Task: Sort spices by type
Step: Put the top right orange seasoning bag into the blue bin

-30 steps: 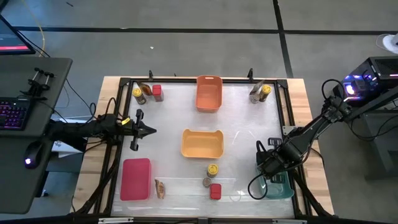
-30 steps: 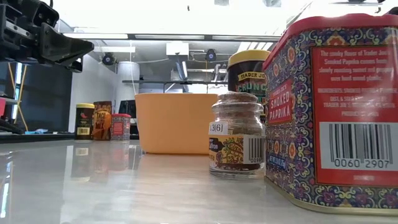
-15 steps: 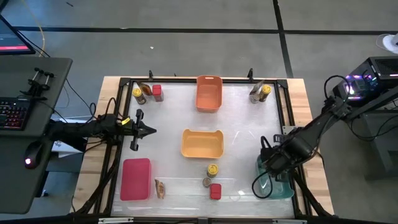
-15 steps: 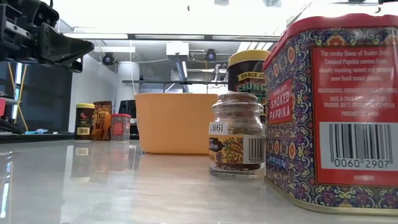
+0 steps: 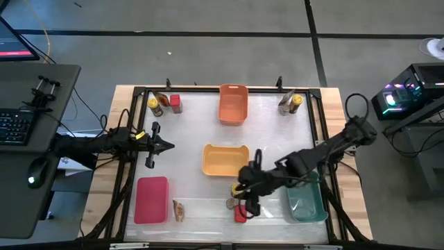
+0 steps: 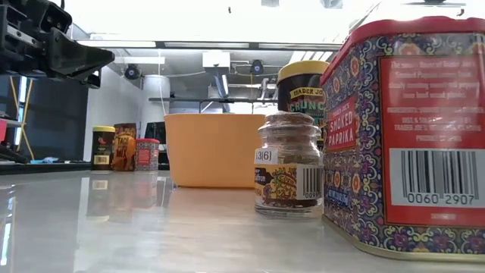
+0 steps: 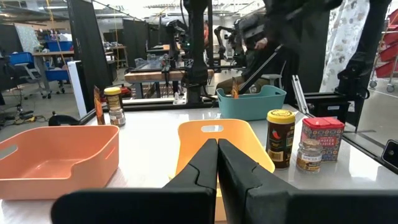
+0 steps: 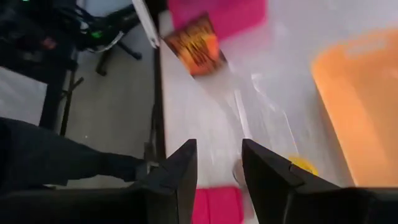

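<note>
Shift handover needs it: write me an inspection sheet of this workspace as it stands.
Surface: pale glossy table top in a dark frame, reflective.
Job's things: near front edge, yellow-lidded jar, short brown jar and red tin clustered; flat packet beside the pink bin; more spices at the far left corner and far right corner.
Clutter: orange bin, yellow bin, teal bin.
Hands: left hand shut, empty, parked at the left edge; right hand open, empty, over the front cluster.
Cables: loops beside the left arm and right arm.
Surroundings: keyboard and mouse on a side desk; a person partly seen beyond the table.
</note>
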`<move>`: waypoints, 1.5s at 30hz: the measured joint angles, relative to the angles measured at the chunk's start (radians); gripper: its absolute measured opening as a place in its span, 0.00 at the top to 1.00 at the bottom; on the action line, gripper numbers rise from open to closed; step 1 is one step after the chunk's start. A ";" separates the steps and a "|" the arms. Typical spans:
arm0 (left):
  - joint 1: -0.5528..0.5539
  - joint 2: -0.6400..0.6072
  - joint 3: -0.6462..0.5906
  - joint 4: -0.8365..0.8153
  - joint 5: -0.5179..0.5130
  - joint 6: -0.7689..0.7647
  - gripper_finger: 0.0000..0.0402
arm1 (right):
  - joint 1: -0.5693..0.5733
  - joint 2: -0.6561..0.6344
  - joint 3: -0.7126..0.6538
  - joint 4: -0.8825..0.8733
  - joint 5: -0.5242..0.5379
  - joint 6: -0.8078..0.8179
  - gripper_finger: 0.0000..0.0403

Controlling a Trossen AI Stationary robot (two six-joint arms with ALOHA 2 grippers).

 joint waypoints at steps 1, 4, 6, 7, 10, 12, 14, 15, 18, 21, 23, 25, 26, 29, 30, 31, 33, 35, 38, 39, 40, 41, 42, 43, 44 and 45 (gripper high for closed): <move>0.000 0.000 0.000 0.000 0.000 0.000 1.00 | -0.007 0.013 0.024 -0.001 -0.012 -0.021 0.70; 0.000 0.000 0.000 0.008 -0.003 0.000 1.00 | -0.029 0.037 0.102 0.002 -0.020 -0.073 0.70; 0.000 0.000 0.000 0.016 -0.005 0.000 1.00 | -0.049 0.042 0.155 0.006 -0.024 -0.095 0.70; 0.000 0.000 0.000 0.016 -0.006 0.000 1.00 | -0.062 0.042 0.178 0.013 -0.023 -0.102 0.70; -0.002 0.001 0.000 0.022 0.001 -0.063 1.00 | -0.097 0.044 0.236 0.010 0.014 -0.108 0.70; -0.008 0.004 0.000 0.088 0.015 -0.221 1.00 | -0.120 0.045 0.277 0.002 0.050 -0.117 0.70; -0.015 0.003 0.000 0.189 0.020 -0.448 1.00 | -0.141 0.045 0.325 -0.025 0.086 -0.142 0.70; -0.017 0.004 0.000 0.243 0.008 -0.560 1.00 | -0.153 0.045 0.348 -0.046 0.103 -0.159 0.70; -0.017 0.003 0.000 0.397 -0.065 -0.819 1.00 | -0.190 0.043 0.400 -0.135 0.159 -0.168 0.70; -0.016 0.002 0.000 0.517 -0.108 -0.878 1.00 | -0.231 0.044 0.441 -0.271 0.203 -0.093 0.70; -0.016 0.003 0.000 0.561 -0.111 -0.881 1.00 | -0.258 0.043 0.458 -0.378 0.241 0.003 0.70; -0.016 0.003 0.000 0.594 -0.154 -0.887 1.00 | -0.281 0.043 0.461 -0.498 0.265 0.102 0.70; -0.016 0.002 0.000 0.600 -0.203 -0.910 1.00 | -0.295 0.044 0.461 -0.561 0.266 0.154 0.70; -0.015 0.024 0.012 0.577 -0.377 -0.992 1.00 | -0.333 0.044 0.461 -0.785 0.274 0.295 0.70; -0.014 0.042 0.028 0.544 -0.431 -1.003 1.00 | -0.346 0.044 0.461 -0.859 0.290 0.331 0.70; -0.014 0.062 0.051 0.492 -0.456 -1.012 1.00 | -0.357 0.044 0.460 -0.933 0.308 0.361 0.70; -0.012 0.133 0.120 0.377 -0.466 -1.015 1.00 | -0.377 0.038 0.457 -1.012 0.351 0.400 0.69; -0.007 0.239 0.203 0.291 -0.448 -0.994 1.00 | -0.400 0.008 0.443 -0.976 0.389 0.350 0.69; 0.020 0.426 0.348 0.212 -0.378 -0.908 1.00 | -0.487 -0.030 0.443 -0.999 0.422 0.349 0.68; 0.037 0.483 0.400 0.166 -0.345 -0.878 1.00 | -0.532 -0.044 0.429 -0.995 0.426 0.334 0.67; 0.057 0.542 0.455 0.112 -0.312 -0.851 1.00 | -0.579 -0.066 0.404 -0.982 0.419 0.302 0.67; 0.080 0.594 0.511 0.053 -0.282 -0.827 1.00 | -0.636 -0.085 0.379 -0.972 0.410 0.276 0.67; 0.103 0.642 0.566 -0.005 -0.258 -0.808 1.00 | -0.694 -0.106 0.355 -0.963 0.398 0.261 0.67; 0.127 0.686 0.619 -0.065 -0.245 -0.795 1.00 | -0.756 -0.129 0.328 -0.963 0.385 0.244 0.67; 0.151 0.725 0.668 -0.136 -0.232 -0.782 1.00 | -0.828 -0.150 0.296 -0.964 0.363 0.221 0.67; 0.172 0.759 0.716 -0.198 -0.230 -0.768 1.00 | -0.898 -0.170 0.261 -0.948 0.339 0.190 0.67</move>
